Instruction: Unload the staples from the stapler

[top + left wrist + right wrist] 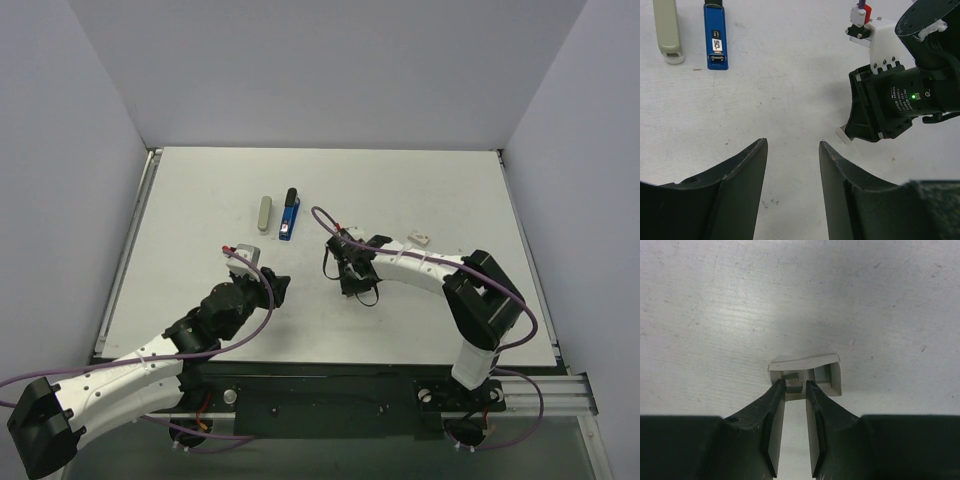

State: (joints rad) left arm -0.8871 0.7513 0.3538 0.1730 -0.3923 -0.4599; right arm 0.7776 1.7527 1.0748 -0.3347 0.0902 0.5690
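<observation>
- The staples (794,388) look to be pinched by the right gripper (795,383). A short grey strip spans the narrow gap between its tips, just inside the open side of a small white box (802,361).
- The left gripper (792,145) is spread wide with nothing in it, on the near left of the box.
- The blue stapler (289,213) is seen further back, well apart.
- Likely risks: the flimsy box gets shoved or tipped by the fingertips, or the strip gets snapped or dragged out on a pad at release and scattered outside the box.
</observation>
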